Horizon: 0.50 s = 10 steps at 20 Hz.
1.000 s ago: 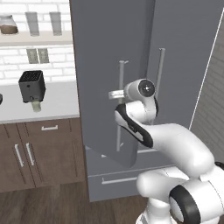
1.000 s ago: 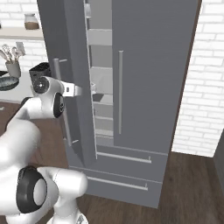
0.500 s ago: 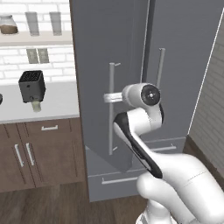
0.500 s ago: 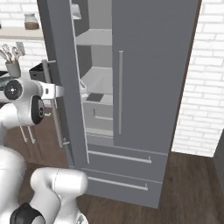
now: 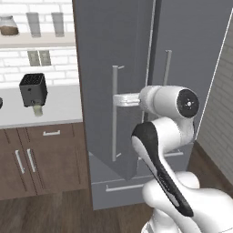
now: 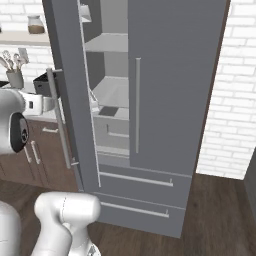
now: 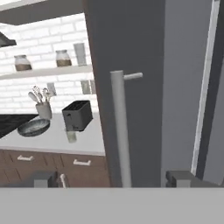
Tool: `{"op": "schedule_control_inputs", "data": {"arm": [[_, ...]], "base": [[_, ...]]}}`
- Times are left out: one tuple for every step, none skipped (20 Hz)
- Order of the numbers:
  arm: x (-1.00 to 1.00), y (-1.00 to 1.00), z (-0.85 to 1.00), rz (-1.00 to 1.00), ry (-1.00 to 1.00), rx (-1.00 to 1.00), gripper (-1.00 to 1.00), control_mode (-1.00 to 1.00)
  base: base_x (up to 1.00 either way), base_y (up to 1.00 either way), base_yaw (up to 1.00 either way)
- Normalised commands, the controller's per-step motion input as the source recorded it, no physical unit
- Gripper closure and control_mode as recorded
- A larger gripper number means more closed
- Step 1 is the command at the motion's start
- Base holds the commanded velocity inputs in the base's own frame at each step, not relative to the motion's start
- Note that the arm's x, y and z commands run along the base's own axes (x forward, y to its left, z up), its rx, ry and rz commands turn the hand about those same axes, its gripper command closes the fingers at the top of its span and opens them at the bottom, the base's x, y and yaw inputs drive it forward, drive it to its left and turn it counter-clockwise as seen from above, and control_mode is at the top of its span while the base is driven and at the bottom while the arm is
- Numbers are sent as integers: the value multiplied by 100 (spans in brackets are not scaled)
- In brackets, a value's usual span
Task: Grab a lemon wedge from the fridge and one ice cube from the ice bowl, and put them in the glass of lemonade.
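The fridge [image 6: 175, 75] has its left door [image 5: 109, 68] swung out, so bare shelves [image 6: 112, 92] show inside. My gripper [image 7: 111, 179] is open, with its fingertips [image 7: 43, 179] set wide on either side of that door's silver bar handle [image 7: 120, 131] and not touching it. From the base the gripper [image 5: 119, 99] sits at the handle's mid height, as the right base view [image 6: 50, 104] confirms. The glass of lemonade [image 7: 71, 135] stands on the counter in front of the black toaster [image 7: 78, 115]. Left of them lies the ice bowl [image 7: 33, 127]. The lemon wedge and the ice cube are too small to make out.
A grey utensil cup [image 7: 43, 109] stands behind the bowl. Jars and tall glasses line the wall shelf [image 7: 48, 72]. Brown cabinets [image 5: 41, 159] run under the white counter [image 5: 59, 107]. The open door blocks the space between the counter and the fridge. A brick wall [image 6: 235, 100] is on the right.
The left fridge door has swung further out, pulled by the handle. The jaws have gone from gripping the handle to wide apart. The arm has drawn back towards its own base.
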Motion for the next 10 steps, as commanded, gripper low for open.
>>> {"op": "schedule_control_inputs", "data": {"arm": [[-95,-21,68,0,0,17,-100,-100],[-62,-48,66,0,0,23,-100,-100],[-42,-68,54,-1,0,29,-100,-100],[-30,-85,50,-6,0,33,-100,-100],[-16,-91,41,-10,0,35,-100,-100],[0,-96,24,-14,4,32,-100,-100],[0,-97,15,-18,6,30,-100,-100],[0,-96,11,-20,7,30,-100,-100],[4,-92,9,-21,9,33,-100,-100],[10,-89,9,-22,9,36,-100,-100]], "base": [[0,0,0],[0,0,0],[0,0,0],[0,0,0],[0,0,0],[0,0,0],[0,0,0],[0,0,0],[0,0,0],[0,0,0]]}}
